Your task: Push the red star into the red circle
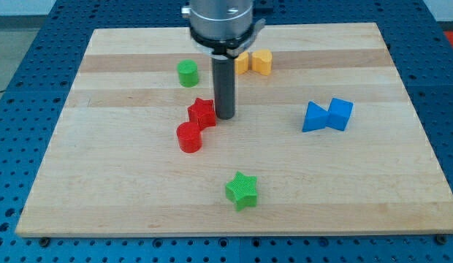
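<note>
The red star (202, 112) lies near the board's middle, touching the red circle (189, 136) just below and to its left. My tip (225, 115) stands right against the star's right side. The dark rod rises from it to the arm's head at the view's top.
A green circle (187, 73) sits above the star. Two yellow blocks (256, 62) lie at the upper middle, partly behind the rod. Two blue blocks (328, 115) touch each other at the right. A green star (242, 190) lies lower down. The wooden board (102, 190) ends on all sides.
</note>
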Robot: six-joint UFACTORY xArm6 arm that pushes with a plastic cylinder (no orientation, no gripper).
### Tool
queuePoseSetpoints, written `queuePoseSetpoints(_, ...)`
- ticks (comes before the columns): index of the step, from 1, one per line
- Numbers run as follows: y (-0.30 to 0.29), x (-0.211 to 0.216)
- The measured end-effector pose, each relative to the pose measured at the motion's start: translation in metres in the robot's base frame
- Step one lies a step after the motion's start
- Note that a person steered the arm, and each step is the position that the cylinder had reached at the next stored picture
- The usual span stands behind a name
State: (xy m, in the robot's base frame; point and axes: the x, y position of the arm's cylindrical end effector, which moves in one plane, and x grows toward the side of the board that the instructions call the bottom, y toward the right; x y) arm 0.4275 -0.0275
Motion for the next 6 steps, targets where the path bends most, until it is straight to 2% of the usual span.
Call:
queuePoseSetpoints(2, -0.008, -0.034)
queuePoseSetpoints(3, -0.036, -0.011)
queuePoseSetpoints(4, -0.041, 0.020)
queuePoseSetpoints(5, -0.041, 0.023)
queuePoseSetpoints(6, -0.063, -0.007)
